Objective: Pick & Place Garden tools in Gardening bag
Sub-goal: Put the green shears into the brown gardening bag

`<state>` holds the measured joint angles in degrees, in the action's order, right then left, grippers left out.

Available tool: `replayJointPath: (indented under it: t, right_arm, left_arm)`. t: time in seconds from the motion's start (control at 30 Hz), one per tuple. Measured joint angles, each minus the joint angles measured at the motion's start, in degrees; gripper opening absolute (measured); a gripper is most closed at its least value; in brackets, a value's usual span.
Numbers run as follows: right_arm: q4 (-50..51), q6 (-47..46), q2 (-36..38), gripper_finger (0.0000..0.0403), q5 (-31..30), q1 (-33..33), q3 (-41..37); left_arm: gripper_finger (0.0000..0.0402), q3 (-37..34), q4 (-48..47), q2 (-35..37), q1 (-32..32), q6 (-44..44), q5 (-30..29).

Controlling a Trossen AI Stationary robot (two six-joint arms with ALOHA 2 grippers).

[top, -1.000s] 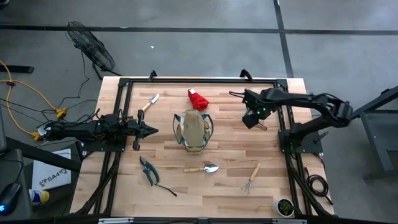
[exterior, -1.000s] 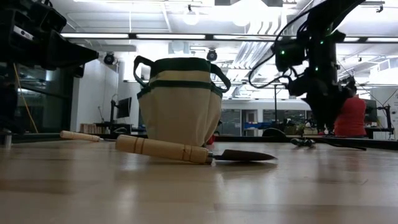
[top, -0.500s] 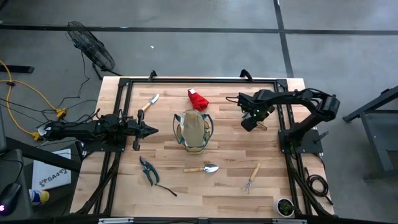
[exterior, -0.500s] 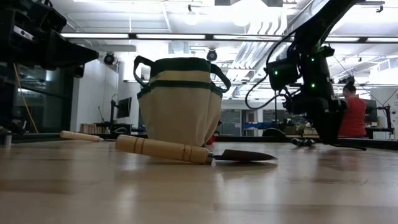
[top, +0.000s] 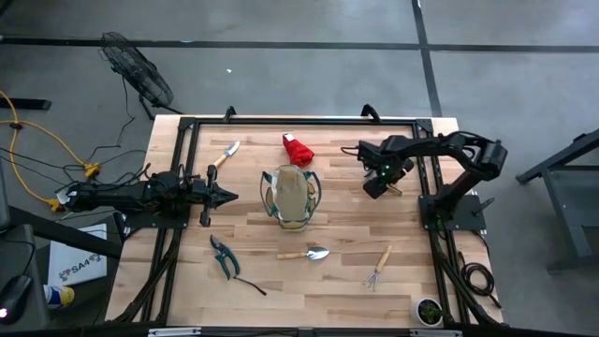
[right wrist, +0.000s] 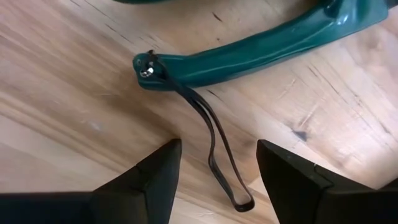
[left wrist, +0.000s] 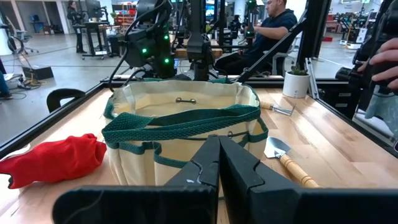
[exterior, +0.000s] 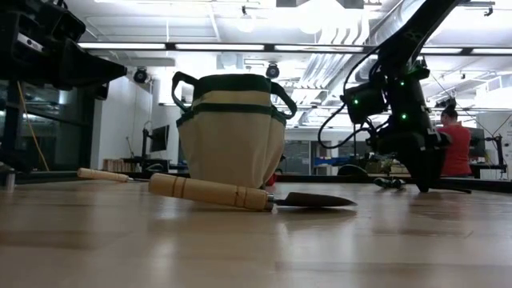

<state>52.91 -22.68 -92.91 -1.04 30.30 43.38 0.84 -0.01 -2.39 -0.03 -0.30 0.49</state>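
**Right arm lining up on a green-handled tool, nothing bagged yet**

Use the gardening bag (top: 290, 196) as your ref; it stands upright mid-table w/ its mouth open.

Your right gripper (top: 375, 182) is down near the table on the bag's right side, well apart from it. Its wrist cam shows both fingers (right wrist: 146, 180) about half open over bare wood, holding nothing, w/ a green-handled tool (right wrist: 249, 53) and its dark loop strap (right wrist: 214, 155) lying just ahead. The loop end sits between the fingertips; the handle itself is beyond them. So by my read you're at the approach step of a first pick.

Left gripper (top: 223, 196) waits on the bag's left, pointed at it, fingers pressed together and empty.

Other tools lie around the bag:
- red glove (top: 297, 149) behind it, near
- trowel (top: 304, 254) in front, near
- hand rake (top: 379, 266) front-right
- pruning shears (top: 223, 256) front-left
- second trowel (top: 224, 154) back-left

Next move, as I judge it: push fwd so the fingers straddle the handle, not the strap, then close. Grabbing only the strap risks the tool swinging on the way to the bag. Bag's inside looks empty from the left wrist cam, though the bottom isn't visible.
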Motion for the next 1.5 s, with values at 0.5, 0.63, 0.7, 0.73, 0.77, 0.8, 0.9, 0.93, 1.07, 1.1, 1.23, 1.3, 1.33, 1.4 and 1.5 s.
replayJointPath:
  t: [0.5,0.63,0.7,0.73,0.77,0.8,0.9,0.93,1.07,1.1,1.23,1.3,1.33,1.4,1.5]
  right_arm:
    - [-2.3,0.0,-0.1,0.0205,4.9,3.8,-0.8]
    - [-2.3,0.0,-0.1,0.0179,5.1,3.9,-0.8]
    - [-2.4,0.0,-0.1,0.0157,5.5,3.9,-0.8]
    - [-2.4,0.0,-0.1,0.0145,5.7,3.9,-0.8]
    - [-2.4,0.1,-0.1,0.0134,5.9,3.9,-0.8]
    - [-2.4,0.2,-0.1,0.0123,5.9,3.9,-0.8]
    - [-2.4,0.3,-0.2,0.0092,5.9,3.9,-0.8]
    - [-2.4,0.3,-0.2,0.0084,5.9,3.8,-0.8]
    - [-2.4,0.3,-0.2,0.0055,5.9,3.8,-0.8]
    - [-2.4,0.3,-0.2,0.0049,5.9,3.8,-0.8]
    - [-2.3,0.3,-0.2,0.0016,5.9,3.8,-0.8]
    - [-2.3,0.5,-0.2,0.0007,5.9,3.8,-0.9]
    - [-2.3,0.5,-0.2,0.0006,5.9,3.8,-0.9]
    - [-2.3,0.5,-0.2,0.0005,5.9,3.8,-0.9]
    - [-2.6,1.0,1.0,0.0004,5.5,3.0,-1.1]
  left_arm:
    - [0.0001,0.0,0.0,0.0,0.0,0.0,0.0]
    - [0.0001,0.0,0.0,0.0,0.0,0.0,0.0]
    - [0.0001,0.0,0.0,0.0,0.0,0.0,0.0]
    - [0.0001,0.0,0.0,0.0,0.0,0.0,0.0]
    - [0.0001,0.0,0.0,0.0,0.0,0.0,0.0]
    - [0.0001,0.0,0.0,0.0,0.0,0.0,0.0]
    - [0.0001,0.0,0.0,0.0,0.0,0.0,0.0]
    - [0.0001,0.0,0.0,0.0,0.0,0.0,0.0]
    - [0.0001,0.0,0.0,0.0,0.0,0.0,0.0]
    - [0.0001,0.0,0.0,0.0,0.0,0.0,0.0]
    - [0.0001,0.0,0.0,0.0,0.0,0.0,0.0]
    - [0.0001,0.0,0.0,0.0,0.0,0.0,0.0]
    - [0.0001,0.0,0.0,0.0,0.0,0.0,0.0]
    - [0.0001,0.0,0.0,0.0,0.0,0.0,0.0]
    - [0.0001,0.0,0.0,0.0,0.0,0.0,0.0]
